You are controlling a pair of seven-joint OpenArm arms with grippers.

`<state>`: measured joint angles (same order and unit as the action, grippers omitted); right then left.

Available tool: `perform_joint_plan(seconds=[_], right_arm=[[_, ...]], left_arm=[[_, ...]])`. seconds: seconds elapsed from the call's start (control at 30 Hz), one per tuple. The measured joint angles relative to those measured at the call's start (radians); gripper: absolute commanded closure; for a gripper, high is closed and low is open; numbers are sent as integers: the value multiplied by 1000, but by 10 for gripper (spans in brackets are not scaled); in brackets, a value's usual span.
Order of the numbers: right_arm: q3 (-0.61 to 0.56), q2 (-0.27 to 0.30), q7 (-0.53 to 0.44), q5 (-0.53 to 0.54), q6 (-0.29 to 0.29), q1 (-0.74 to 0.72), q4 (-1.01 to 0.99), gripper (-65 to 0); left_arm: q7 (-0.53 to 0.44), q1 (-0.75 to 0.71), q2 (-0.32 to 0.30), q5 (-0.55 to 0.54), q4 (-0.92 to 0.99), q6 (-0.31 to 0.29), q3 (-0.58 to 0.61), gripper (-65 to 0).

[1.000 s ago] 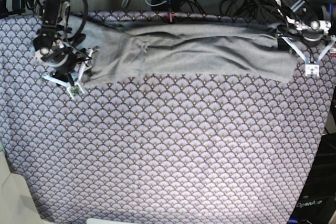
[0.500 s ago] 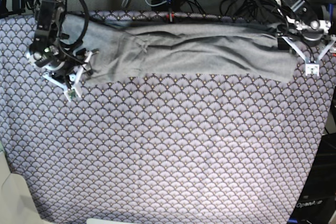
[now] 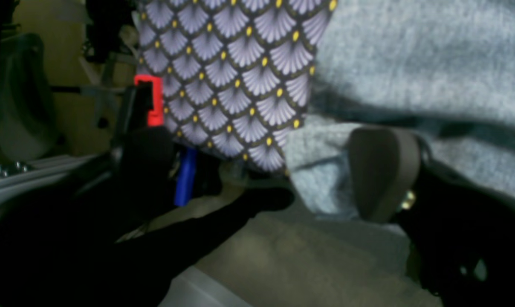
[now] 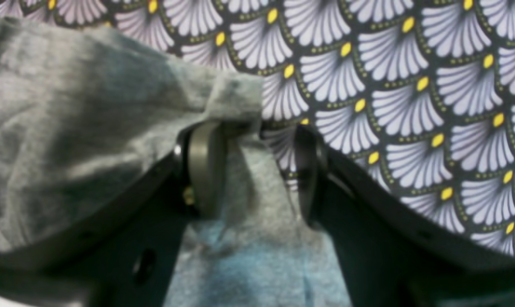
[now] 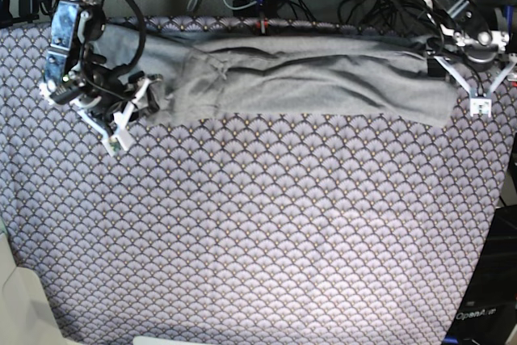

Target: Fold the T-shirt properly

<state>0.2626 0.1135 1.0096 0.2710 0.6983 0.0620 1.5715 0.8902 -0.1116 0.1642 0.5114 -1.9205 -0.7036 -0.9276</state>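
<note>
**Across the far edge of the cloth, a grey shirt held at neither end**

Across the far side of the purple fan-patterned tablecloth [image 5: 266, 224] lies the T-shirt [image 5: 323, 78], pulled out into one long grey band that runs almost from one side edge of the cloth to the other, creased lengthwise and bunched toward its ends.

At the lower corner of the base view, off the tablecloth's side edge, a dark panel carries small pale lettering that seems to read "OpenArm" [image 5: 475, 313]; it is too faint to be sure of. Nothing is printed on the shirt that I can see.

At the shirt's end nearest the right gripper [image 4: 251, 170], the jaws stand partly apart with a fold of grey fabric gathered between them, one pale pad pressed against the cloth; that end lies loose on the tablecloth.

At the shirt's opposite end, the left gripper [image 5: 472, 78] is spread wide, a tan fingertip [image 3: 383, 170] just beside the shirt's hem, gripping nothing, near the tablecloth's edge.
</note>
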Motion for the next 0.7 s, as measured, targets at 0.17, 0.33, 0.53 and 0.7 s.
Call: perform_joint_plan(seconds=[0.17,0.33,0.53,0.7], right_arm=[[-2,-1,-4,7,0,0,0,-25],[-4,0,0,4,0,13,79,-20],[-6,0,8,16,0,70,299,-20],[-8,0,2,13,0,116,339,-23]], left_arm=[[0,-2,0,0,0,0,0,-650],[0,-2,0,-1,0,0,0,-650],[0,-5,0,-1,0,0,-1,-650],[0,-5,0,0,0,0,-1,-650]])
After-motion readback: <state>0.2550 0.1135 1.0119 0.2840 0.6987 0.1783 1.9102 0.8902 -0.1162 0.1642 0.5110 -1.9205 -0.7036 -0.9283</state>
